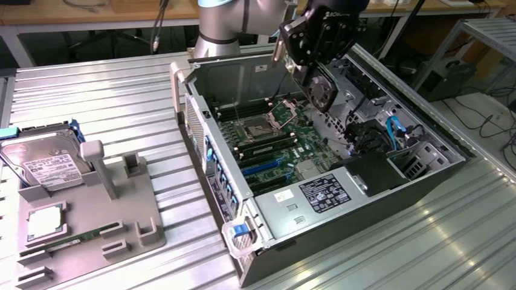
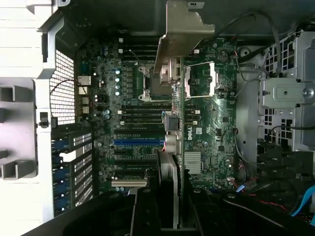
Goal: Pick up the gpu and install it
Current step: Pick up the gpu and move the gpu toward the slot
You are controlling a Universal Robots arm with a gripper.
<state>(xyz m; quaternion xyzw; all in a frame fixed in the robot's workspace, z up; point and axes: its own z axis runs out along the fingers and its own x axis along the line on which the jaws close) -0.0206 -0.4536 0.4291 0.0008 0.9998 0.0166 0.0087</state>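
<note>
- The pincer (image 1: 316,67) is closed partway on the gpu (image 1: 322,92). The card hangs just below it, over the open computer case (image 1: 234,69) and clear of the motherboard (image 1: 270,136).
- From the pincer the card lies straight down (its fan face is turned to the exterior view).
- The wrist view gives it edge-on instead: a thin line with the silvery bracket (image 2: 182,29) at its far end, running square to the blue slot (image 2: 138,142) rather than along it.
</note>
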